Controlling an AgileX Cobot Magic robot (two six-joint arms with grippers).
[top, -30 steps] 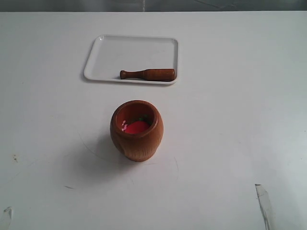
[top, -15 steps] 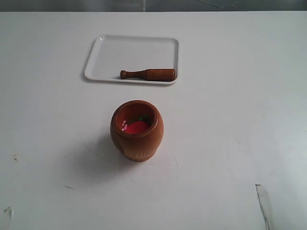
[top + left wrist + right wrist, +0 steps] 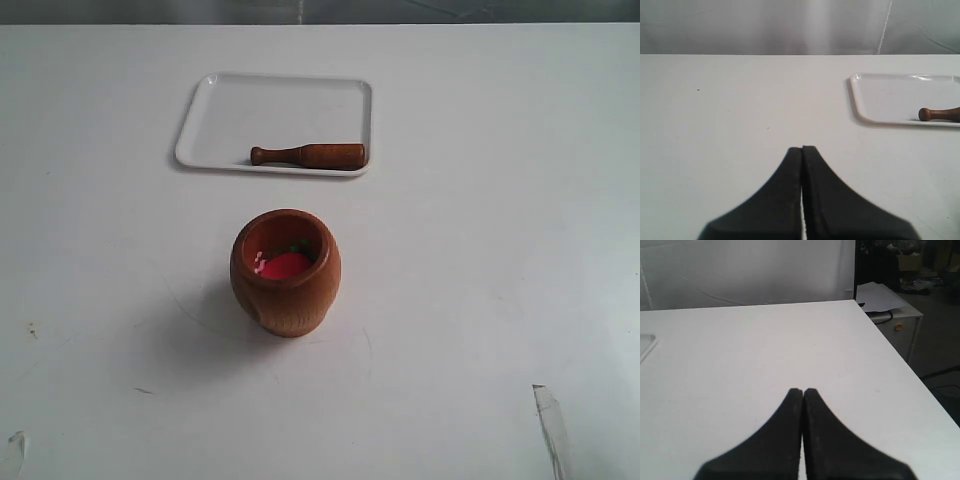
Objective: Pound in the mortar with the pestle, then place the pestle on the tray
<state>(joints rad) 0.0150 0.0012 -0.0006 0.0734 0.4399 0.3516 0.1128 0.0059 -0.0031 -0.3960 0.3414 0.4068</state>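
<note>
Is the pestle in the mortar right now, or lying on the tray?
On the tray. The slim dark-brown wooden pestle lies flat inside the white rectangular tray, apart from the reddish-brown wooden mortar.

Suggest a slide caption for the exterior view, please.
Pestle lies on the white tray; the wooden mortar stands apart, upright.

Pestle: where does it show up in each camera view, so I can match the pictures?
Exterior view: the pestle lies on the tray, along the edge nearest the mortar.
Left wrist view: only its knobbed handle end shows, cut off by the picture's edge, on the tray.
Right wrist view: not in it.
Shared landmark: the white tray, in the exterior and left wrist views.
</note>
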